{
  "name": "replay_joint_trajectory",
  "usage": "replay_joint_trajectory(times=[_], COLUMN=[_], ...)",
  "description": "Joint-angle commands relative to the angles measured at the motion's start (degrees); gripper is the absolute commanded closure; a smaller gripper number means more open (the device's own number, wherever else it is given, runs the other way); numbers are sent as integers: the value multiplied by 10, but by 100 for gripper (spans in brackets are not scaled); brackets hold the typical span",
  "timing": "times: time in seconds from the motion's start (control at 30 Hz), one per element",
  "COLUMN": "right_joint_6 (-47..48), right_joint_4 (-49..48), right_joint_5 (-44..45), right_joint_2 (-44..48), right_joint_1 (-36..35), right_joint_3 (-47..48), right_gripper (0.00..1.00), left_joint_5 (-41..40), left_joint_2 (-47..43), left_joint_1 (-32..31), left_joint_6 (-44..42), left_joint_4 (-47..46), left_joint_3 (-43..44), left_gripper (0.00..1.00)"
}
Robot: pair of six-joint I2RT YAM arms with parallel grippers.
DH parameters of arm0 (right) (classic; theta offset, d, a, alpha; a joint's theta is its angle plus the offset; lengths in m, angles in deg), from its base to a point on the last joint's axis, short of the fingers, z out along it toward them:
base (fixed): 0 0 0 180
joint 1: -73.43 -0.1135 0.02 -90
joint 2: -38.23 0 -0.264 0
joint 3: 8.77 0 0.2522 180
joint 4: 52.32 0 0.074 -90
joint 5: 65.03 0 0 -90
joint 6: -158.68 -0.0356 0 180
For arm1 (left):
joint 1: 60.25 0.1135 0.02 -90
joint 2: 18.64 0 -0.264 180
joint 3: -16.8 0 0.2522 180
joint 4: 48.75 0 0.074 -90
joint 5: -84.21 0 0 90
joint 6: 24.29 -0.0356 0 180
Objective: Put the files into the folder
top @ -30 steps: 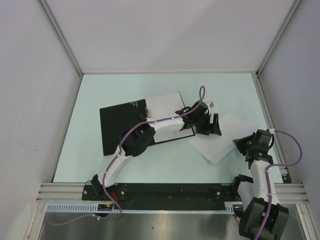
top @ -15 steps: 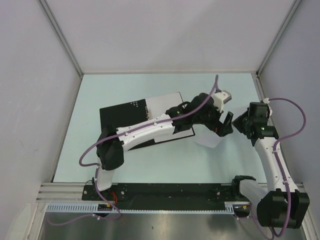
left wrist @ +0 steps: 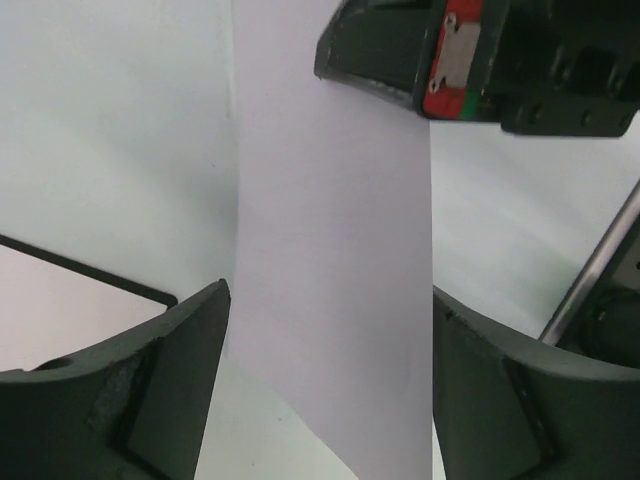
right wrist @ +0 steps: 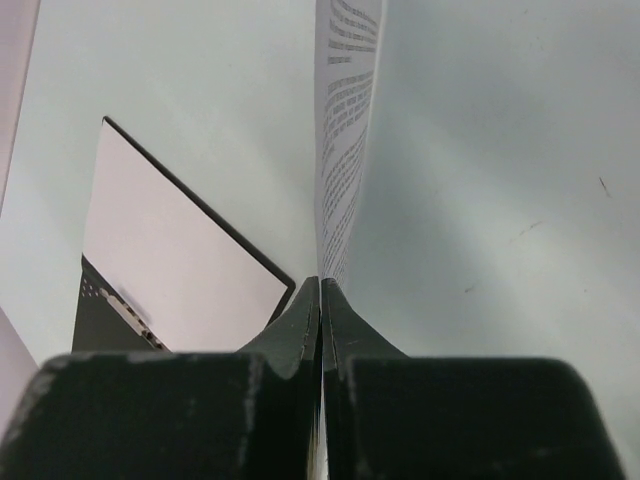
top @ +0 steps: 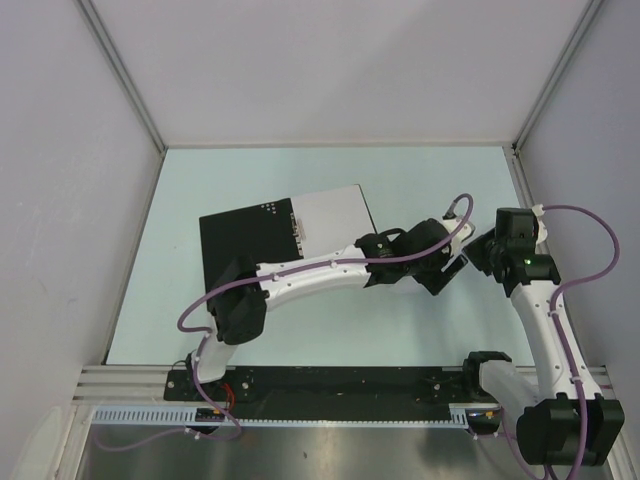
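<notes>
Seen from above, the folder [top: 245, 262] lies open on the counter [top: 430, 185], black inside up, with a white sheet [top: 332, 212] lying flat on its right half. The left arm [top: 310, 275] reaches across the folder's near right corner. The left hand [top: 445, 270] and the right hand [top: 482, 252] meet just right of the folder, close together. Bare counter runs behind them to the back wall and along the near edge; the right wall is near.

From the left wrist, the printed sheet [left wrist: 330, 220] stands as an upright strip between this hand's spread fingers [left wrist: 170, 390]. Its edges run close by both, and I cannot tell whether they touch. The right hand pinches the strip's top end. A folder corner shows at lower left, apart from the strip.

From the right wrist, the two fingers press together on the sheet's edge, lines of print running up it. The folder lies to the left, its clip [right wrist: 125, 308] near the spine, with open counter on the right.
</notes>
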Motion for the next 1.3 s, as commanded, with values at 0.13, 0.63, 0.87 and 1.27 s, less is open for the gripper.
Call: replay_joint_trajectory(times=[0.13,0.63,0.87,1.27], right_joint_6=[-27,130,245,188], right_joint_4=[18,-81,-91,-153], right_joint_5=[39,-92,-224,-359], right_joint_2=[24,-7,-59,-57], right_joint_1=[-23,40,84,89], right_joint_3=[31,82,129,36], right_gripper=[100,5,0,0], left_joint_5=[-53,38,190,357], left_joint_2=[19,6,-75,-127], left_joint_1=[-10,41,159,299], left_joint_6=[-25,25,172,499], left_joint_4=[15,58,-17,-319], left_joint_3=[65,71,-75,-317], left_gripper=[42,86,95,96])
